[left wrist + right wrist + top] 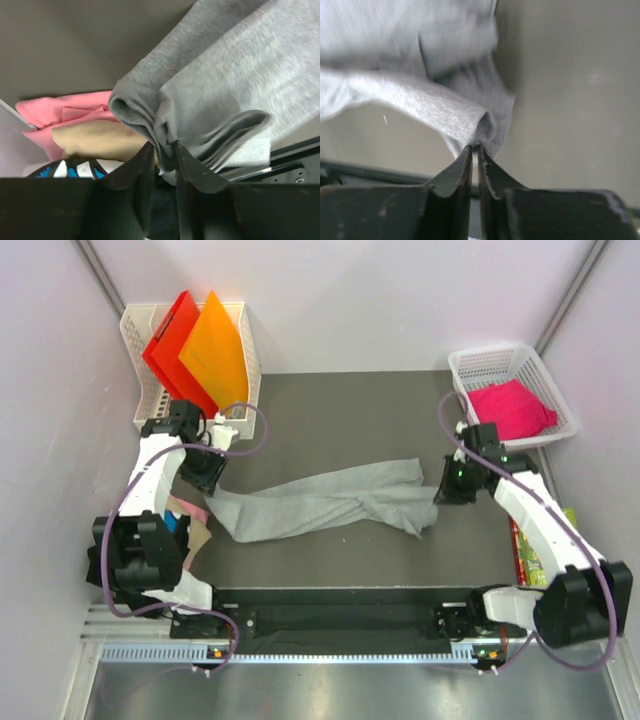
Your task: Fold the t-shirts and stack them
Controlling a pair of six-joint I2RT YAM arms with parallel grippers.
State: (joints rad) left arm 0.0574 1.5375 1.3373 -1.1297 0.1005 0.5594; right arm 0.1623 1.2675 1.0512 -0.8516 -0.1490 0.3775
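Observation:
The light grey t-shirt (330,502) hangs stretched and bunched across the middle of the dark mat between both arms. My left gripper (208,480) is partly open around its left end; the left wrist view shows grey folds (210,100) between the jaws (165,150). My right gripper (447,490) is shut on its right end, with a grey fold (445,110) clamped at the tips (476,149). A bright pink t-shirt (512,410) lies in the white basket (470,365) at the back right. A black tee with blue-white print (65,170) lies under the left arm.
A white rack (135,360) at the back left holds red (172,340) and orange (215,350) folders. Pink cloth (55,112) and tan cloth (95,137) lie by the left arm. A green book (525,550) lies at the right edge. A black rail (340,615) runs along the front.

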